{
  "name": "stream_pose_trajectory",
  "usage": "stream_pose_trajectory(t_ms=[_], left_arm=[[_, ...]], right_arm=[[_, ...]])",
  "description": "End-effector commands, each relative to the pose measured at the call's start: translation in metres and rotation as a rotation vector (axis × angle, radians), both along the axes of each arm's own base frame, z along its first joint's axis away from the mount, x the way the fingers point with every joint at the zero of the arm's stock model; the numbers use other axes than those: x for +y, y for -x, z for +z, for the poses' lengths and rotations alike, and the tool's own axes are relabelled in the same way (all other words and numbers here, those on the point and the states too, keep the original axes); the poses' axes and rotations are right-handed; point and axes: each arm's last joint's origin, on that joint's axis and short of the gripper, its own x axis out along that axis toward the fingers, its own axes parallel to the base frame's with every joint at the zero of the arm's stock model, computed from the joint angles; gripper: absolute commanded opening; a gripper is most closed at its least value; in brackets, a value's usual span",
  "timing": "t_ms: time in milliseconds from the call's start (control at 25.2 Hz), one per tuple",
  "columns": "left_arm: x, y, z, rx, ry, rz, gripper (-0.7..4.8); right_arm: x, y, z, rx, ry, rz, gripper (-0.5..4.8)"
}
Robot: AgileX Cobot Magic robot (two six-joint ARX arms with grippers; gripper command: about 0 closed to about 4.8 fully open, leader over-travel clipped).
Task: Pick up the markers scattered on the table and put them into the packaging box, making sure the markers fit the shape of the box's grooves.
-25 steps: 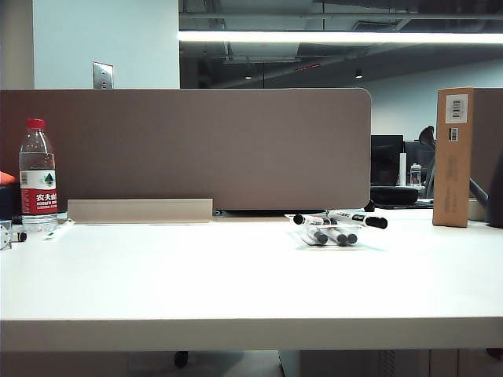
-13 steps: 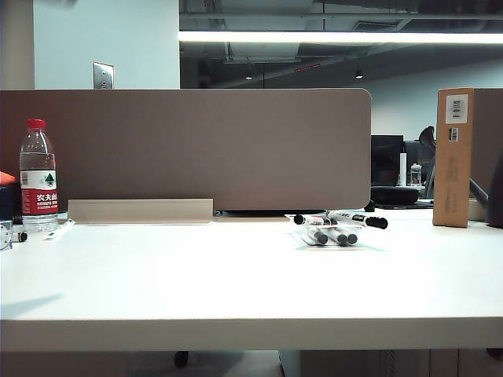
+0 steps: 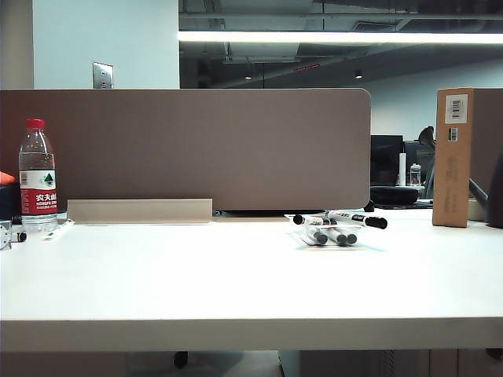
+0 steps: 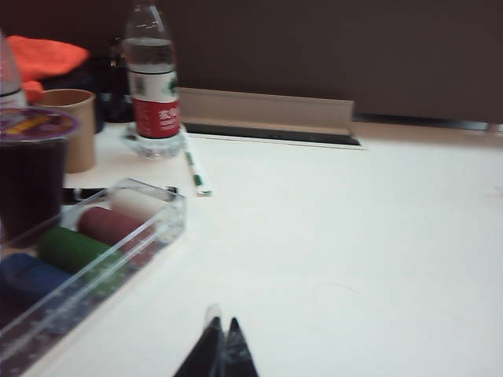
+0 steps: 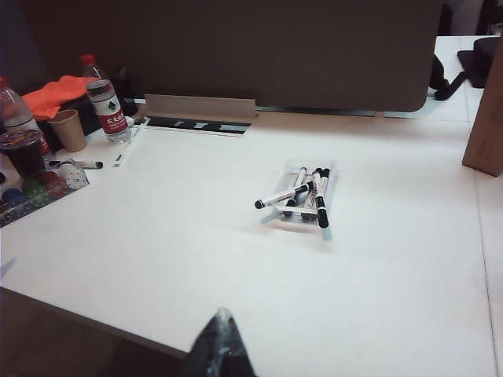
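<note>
Several markers with white barrels and black caps lie piled in and across the clear packaging box near the middle of the table. One marker lies slantwise over the box's edge. In the exterior view the markers sit right of centre, with the box barely visible under them. My left gripper is shut and empty, low over bare table far from the markers. My right gripper is shut and empty near the table's front edge, well short of the box. Neither gripper shows in the exterior view.
A water bottle stands at the far left and a tall cardboard box at the far right. A brown partition runs along the back. A clear case of coloured rolls, a dark drink cup and a paper cup crowd the left end.
A faint shadow that lay on the table's front left half a second ago is gone. The markers and the box have not moved.
</note>
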Motion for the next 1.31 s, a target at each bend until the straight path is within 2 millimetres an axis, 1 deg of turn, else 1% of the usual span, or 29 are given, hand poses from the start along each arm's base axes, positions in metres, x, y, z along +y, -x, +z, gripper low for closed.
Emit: stream_pose_trajectory(t_ms=[40,477,755,954,1312], left_arm=[[0.0031,0.0014,0.0008,0.002,-0.006,0.029,-0.05],[0.0029,0.0017,-0.0059,0.071,-0.006,0.009,-0.05],[0.0029,0.0017,-0.0053,0.067,-0.083,0.005,-0.05],[0.0030,0.0016,-0.0039,0.052,-0.042,0.008,-0.05],[0.0030,0.0016,-0.0045,0.058,-0.041,0.008,-0.05]], right_arm=[[-0.0002,0.0007,0.0016,-0.016,-0.003,0.001,0.00],[-0.0002,0.0009,0.0015,-0.017,-0.003,0.001,0.00],[-0.0002,0.0009,0.0015,-0.017,-0.003,0.001,0.00],[-0.0002,0.0009,0.0015,-0.017,-0.003,0.001,0.00],[-0.0002,0.0009,0.0015,-0.017,-0.003,0.001,-0.01]])
